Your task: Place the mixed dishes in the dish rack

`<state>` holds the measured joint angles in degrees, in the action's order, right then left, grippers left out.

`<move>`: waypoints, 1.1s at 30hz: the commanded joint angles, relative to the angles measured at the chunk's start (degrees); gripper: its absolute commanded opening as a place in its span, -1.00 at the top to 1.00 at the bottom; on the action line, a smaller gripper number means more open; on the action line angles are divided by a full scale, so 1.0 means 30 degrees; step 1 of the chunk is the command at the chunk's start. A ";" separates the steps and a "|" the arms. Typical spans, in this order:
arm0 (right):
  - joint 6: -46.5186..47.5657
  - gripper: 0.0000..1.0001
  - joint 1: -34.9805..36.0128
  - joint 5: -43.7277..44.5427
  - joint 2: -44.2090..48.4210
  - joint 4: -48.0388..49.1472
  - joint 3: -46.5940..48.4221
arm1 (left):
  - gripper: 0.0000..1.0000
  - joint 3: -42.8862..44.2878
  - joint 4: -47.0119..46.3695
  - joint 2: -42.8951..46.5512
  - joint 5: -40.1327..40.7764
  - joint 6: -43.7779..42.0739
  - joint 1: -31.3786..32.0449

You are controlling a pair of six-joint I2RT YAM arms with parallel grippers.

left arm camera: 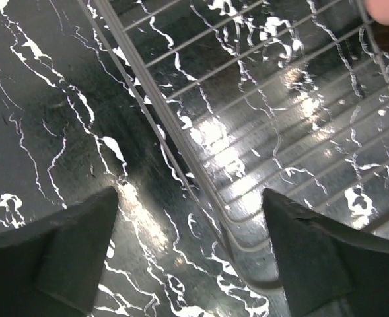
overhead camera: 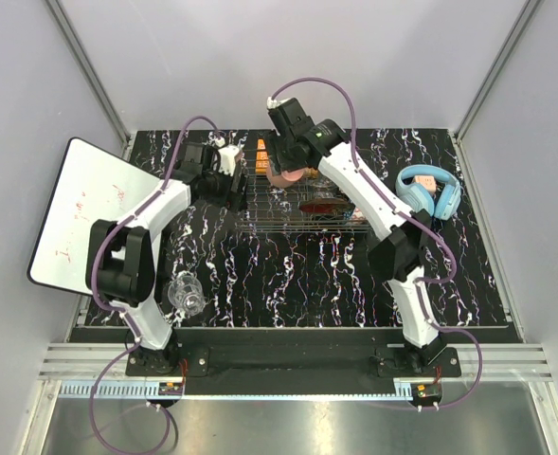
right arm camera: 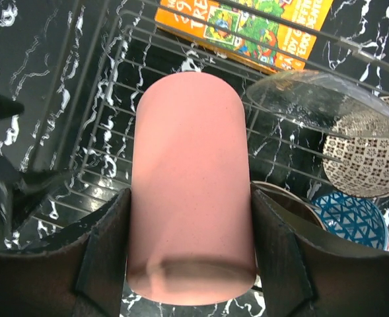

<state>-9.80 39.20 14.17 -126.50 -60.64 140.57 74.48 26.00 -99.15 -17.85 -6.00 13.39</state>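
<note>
Pink and matte, the tall cylindrical cup [right arm camera: 191, 185] is pinched at its sides by my right gripper [right arm camera: 191, 264], over the silvery wire dish rack [right arm camera: 108, 139] (I cannot tell if it touches the wires). In the rack, on the right, sit a clear glass bowl [right arm camera: 319, 102], a beige patterned bowl [right arm camera: 366, 158] and a blue patterned bowl [right arm camera: 353, 218]. My left gripper [left arm camera: 191, 224] is spread wide w/ nothing held, over the rack's edge. The small clear glass cup [overhead camera: 186, 294] is on the black marbled table [overhead camera: 307, 284], near the left arm's base.

Lab test booth: plain grey panels [overhead camera: 288, 57] on alu. rails [overhead camera: 87, 66] round a marble-print table [overhead camera: 288, 275], scribbled whiteboard [overhead camera: 84, 209] mid-left of frame.
</note>
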 commanded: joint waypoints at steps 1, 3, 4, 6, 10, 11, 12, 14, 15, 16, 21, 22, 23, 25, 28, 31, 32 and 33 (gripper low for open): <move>0.0572 1.00 -0.0147 0.0637 0.2497 0.2136 -0.1709 | -0.63 0.0459 -0.1225 -0.0434 0.0675 -0.0341 0.0195; 0.0572 1.00 -0.0234 0.0637 0.2585 0.2196 -0.1944 | -0.36 -0.0008 -0.1108 -0.0464 0.0734 -0.0723 0.0517; 0.0572 1.00 -0.0264 0.0637 0.2557 0.2196 -0.2004 | -0.27 -0.0127 -0.1050 -0.0435 0.0792 -0.1044 0.0634; 0.0543 1.00 -0.0323 0.0579 0.2644 0.2284 -0.2238 | 0.04 -0.0332 -0.0611 -0.0377 0.0734 -0.1338 0.0927; 0.0485 1.00 -0.0352 0.0432 0.2819 0.2401 -0.2560 | 0.14 -0.1443 -0.0434 0.0324 0.0937 -0.2332 0.1658; 0.0484 1.00 -0.0352 0.0403 0.2907 0.2431 -0.2677 | 0.14 -0.1563 -0.0260 0.0414 0.0910 -0.2510 0.1777; 0.0484 1.00 -0.0352 0.0402 0.2937 0.2431 -0.2707 | 0.15 -0.1651 -0.0142 0.0502 0.0910 -0.2715 0.1865; 0.0484 1.00 -0.0352 0.0432 0.3053 0.2489 -0.2853 | 0.21 -0.1769 0.0529 0.0590 0.0618 -0.2950 0.2070; 0.0513 1.00 -0.0352 0.0432 0.3112 0.2460 -0.2883 | 0.25 -0.1885 0.0678 0.0735 0.0530 -0.3067 0.2129; 0.0514 1.00 -0.0381 0.0403 0.3142 0.2489 -0.2970 | 0.28 -0.1973 0.0824 0.0853 0.0384 -0.3271 0.2216; 0.0601 1.00 -0.0381 0.0461 0.3523 0.2548 -0.3439 | 0.31 -0.3174 0.1499 0.1993 -0.0318 -0.3857 0.2510; 0.0602 1.00 -0.0381 0.0432 0.3552 0.2548 -0.3469 | 0.31 -0.3349 0.1645 0.2171 -0.0408 -0.3888 0.2684; 0.0602 1.00 -0.0381 0.0432 0.3639 0.2548 -0.3585 | 0.32 -0.3467 0.1965 0.2317 -0.0438 -0.3918 0.2773; 0.0572 1.00 -0.0381 0.0315 0.3728 0.2519 -0.3703 | 0.32 -0.3644 0.2464 0.2728 -0.0846 -0.3772 0.2949; 0.0543 1.00 -0.0410 0.0081 0.3962 0.2431 -0.4054 | 0.29 -0.4141 0.3314 0.3430 -0.1258 -0.3509 0.3299; 0.0602 1.00 -0.0381 -0.0446 0.4021 0.2169 -0.4201 | 0.22 -0.4668 0.3637 0.4163 -0.1521 -0.3128 0.3447; 0.0631 1.00 -0.0381 -0.0621 0.3963 0.2051 -0.4230 | 0.18 -0.4757 0.3841 0.4310 -0.1522 -0.3040 0.3448; 0.0602 1.00 -0.0352 -0.1087 0.3905 0.1847 -0.4231 | 0.07 -0.4844 0.3959 0.4601 -0.1522 -0.2865 0.3448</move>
<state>-8.71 38.44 13.82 -118.06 -55.31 128.09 61.58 31.94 -89.34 -15.79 -12.08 22.06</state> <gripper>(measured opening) 0.689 0.404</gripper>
